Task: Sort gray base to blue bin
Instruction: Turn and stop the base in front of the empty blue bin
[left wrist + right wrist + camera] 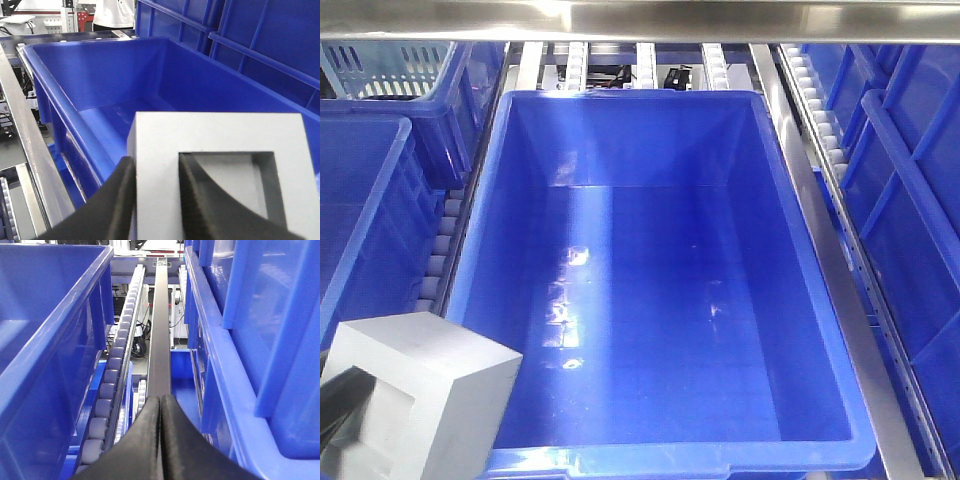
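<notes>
Light comes from overhead and is bright and even. In the front view, white glare streaks run down the floor of the large glossy royal-blue plastic bin (650, 300), and the steel bar along the top edge is blown out near the upper middle. The matte gray cube-like block (415, 400) at lower left is bright on top and shaded on its sides. In both wrist views, the black fingers at the bottom edge are soft and out of focus.

Blue bin, gray block, black claws

The blue bin (650, 270) is seen in glossy royal blue, the gray base (420, 390) in matte gray, a lattice basket (385, 65) in pale blue.
</notes>
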You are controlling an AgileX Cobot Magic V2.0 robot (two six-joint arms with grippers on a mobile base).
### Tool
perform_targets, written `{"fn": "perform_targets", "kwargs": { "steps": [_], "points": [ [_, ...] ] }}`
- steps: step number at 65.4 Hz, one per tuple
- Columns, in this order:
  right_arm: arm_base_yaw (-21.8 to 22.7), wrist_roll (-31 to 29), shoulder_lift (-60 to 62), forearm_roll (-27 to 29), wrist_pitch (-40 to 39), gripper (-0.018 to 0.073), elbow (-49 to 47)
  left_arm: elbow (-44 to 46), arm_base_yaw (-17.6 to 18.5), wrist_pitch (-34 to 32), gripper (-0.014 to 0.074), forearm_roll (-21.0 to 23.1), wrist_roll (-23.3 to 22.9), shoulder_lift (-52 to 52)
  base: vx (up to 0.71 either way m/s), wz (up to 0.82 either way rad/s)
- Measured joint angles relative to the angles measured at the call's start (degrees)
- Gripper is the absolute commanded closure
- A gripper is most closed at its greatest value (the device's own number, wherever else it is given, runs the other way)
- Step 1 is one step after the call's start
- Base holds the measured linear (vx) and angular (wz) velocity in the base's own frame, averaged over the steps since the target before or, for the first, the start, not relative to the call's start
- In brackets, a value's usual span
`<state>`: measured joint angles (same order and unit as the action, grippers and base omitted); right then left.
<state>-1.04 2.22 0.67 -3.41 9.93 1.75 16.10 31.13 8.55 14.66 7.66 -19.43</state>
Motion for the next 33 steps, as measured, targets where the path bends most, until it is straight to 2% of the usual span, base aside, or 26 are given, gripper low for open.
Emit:
{"fn": "perform_targets", "kwargs": {
  "steps": [33],
  "points": [
    [0.0,0.0,0.0,0.0,0.0,0.0568,0.0,0.0,0.0,0.0,0.0602,0.0,0.0,0.0,0.0,0.0]
  ]
}}
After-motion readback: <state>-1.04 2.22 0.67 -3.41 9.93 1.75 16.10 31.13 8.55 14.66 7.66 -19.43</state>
